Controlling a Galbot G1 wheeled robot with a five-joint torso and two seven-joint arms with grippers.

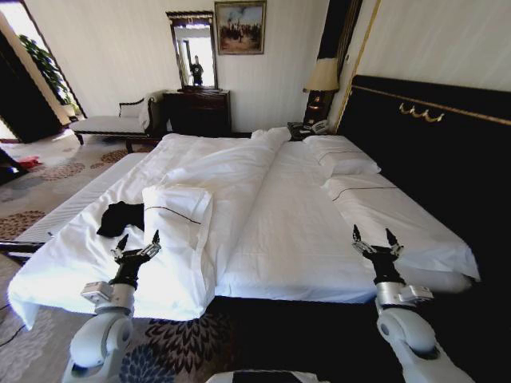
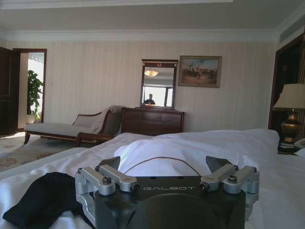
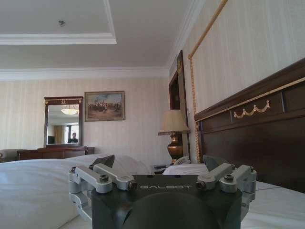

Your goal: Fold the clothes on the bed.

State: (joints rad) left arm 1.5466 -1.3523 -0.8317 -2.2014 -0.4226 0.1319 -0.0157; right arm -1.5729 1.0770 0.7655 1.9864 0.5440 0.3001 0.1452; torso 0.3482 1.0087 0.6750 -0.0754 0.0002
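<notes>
The clothes are a crumpled black T-shirt (image 1: pixel 120 217) lying near the left edge of the bed (image 1: pixel 287 223), which has white sheets and a dark headboard (image 1: pixel 431 136). My left gripper (image 1: pixel 137 242) hovers open just in front of and a little right of the shirt, nothing between its fingers. In the left wrist view the shirt (image 2: pixel 43 198) lies beside the open left gripper (image 2: pixel 164 164). My right gripper (image 1: pixel 370 237) stands open over the bed's right side near the headboard, holding nothing; the right wrist view shows this open gripper (image 3: pixel 157 162) too.
A white pillow with a dark stripe (image 1: pixel 180 211) lies right beside the shirt. A narrow white bench (image 1: pixel 72 203) runs along the bed's left side. A chaise longue (image 1: pixel 112 124), a dark dresser (image 1: pixel 198 112) and a lamp (image 1: pixel 322 80) stand at the far wall.
</notes>
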